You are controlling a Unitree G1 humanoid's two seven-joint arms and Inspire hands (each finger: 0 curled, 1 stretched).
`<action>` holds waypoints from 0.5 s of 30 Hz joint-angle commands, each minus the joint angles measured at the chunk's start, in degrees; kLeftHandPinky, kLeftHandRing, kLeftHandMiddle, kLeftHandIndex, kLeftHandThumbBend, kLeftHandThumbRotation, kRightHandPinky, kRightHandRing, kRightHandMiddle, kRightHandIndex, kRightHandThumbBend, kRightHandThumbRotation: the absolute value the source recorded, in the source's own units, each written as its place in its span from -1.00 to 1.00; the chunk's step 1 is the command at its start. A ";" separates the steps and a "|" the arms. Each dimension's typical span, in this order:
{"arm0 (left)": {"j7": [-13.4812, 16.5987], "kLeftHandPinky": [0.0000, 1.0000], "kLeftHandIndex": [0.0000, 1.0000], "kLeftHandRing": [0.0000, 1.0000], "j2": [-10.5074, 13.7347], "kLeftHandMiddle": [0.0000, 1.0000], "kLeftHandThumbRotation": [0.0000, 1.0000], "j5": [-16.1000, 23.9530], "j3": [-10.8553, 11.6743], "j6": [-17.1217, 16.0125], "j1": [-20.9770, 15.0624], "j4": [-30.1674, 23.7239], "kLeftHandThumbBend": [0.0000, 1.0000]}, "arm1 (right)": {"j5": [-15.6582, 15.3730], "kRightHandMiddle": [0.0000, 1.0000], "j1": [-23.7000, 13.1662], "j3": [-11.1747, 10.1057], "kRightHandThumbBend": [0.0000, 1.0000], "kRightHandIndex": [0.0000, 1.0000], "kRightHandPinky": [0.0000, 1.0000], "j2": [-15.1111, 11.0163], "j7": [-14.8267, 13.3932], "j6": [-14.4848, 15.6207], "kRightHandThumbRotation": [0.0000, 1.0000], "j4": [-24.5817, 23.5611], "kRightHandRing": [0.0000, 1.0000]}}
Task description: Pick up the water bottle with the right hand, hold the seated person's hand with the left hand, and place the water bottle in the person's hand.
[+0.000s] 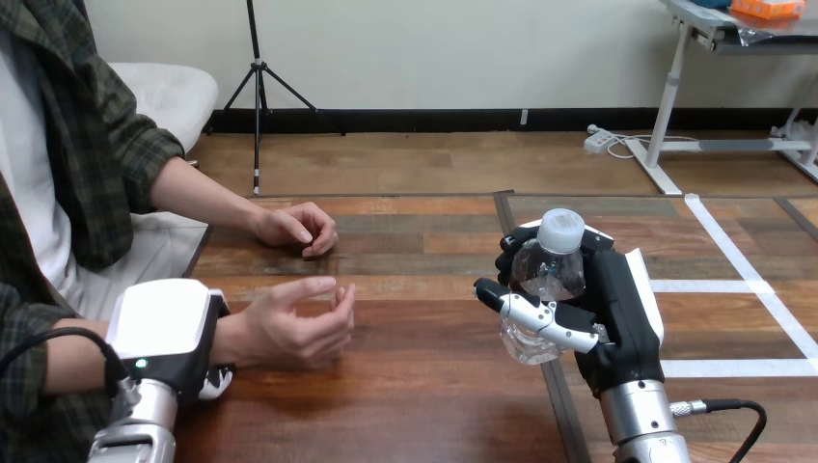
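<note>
Grips the water bottle [547, 280] in the right hand [617, 309], fingers [509, 258] wrapped round from behind and thumb [535, 316] laid across the front of the lower body. Keeps it upright, long axis running straight up and down, white cap [561, 230] on top and pointing up, base down beside the palm. Clear, slightly crumpled walls; cannot tell whether any water is inside. Below and to the right of the bottle, a silver forearm [641, 424] rising from the bottom edge to that hand. Under and behind the bottle, the wooden desk [415, 386], with a dark seam [558, 405] passing beneath the bottle from far to near. Right of the bottle, white tape lines [733, 286] on the desk top. Well to the left of the bottle and a little lower, the left hand [159, 328], white back upward, closed over the person's wrist [231, 338], one fingertip [217, 383] curling out underneath it. Between that hand and the bottle, the person's nearer hand [294, 323], reaching out of the grip toward the bottle, palm turned toward the person's other hand, fingers loosely bent, nothing in it, a bare stretch of desk apart from the bottle. Farther left of the bottle and beyond the nearer hand, the person's other hand [294, 229], loosely closed, resting on the desk, also holding nothing.
</note>
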 commanded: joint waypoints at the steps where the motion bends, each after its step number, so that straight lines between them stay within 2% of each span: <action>1: 0.66 0.08 0.22 0.13 -1.78 0.21 -1.00 -0.12 -2.19 0.24 -2.35 7.29 0.70 | 1.25 -0.07 -4.92 -0.62 0.40 -0.05 -0.20 -0.61 0.18 -0.25 -1.00 -4.20 -0.15; 15: 6.25 0.02 0.15 0.05 -4.90 0.12 -1.00 -2.19 -3.35 -1.39 -6.46 15.93 0.69 | 0.77 -0.07 -4.69 -0.76 0.40 -0.05 -0.20 -0.75 -0.30 -0.34 -1.00 -4.59 -0.14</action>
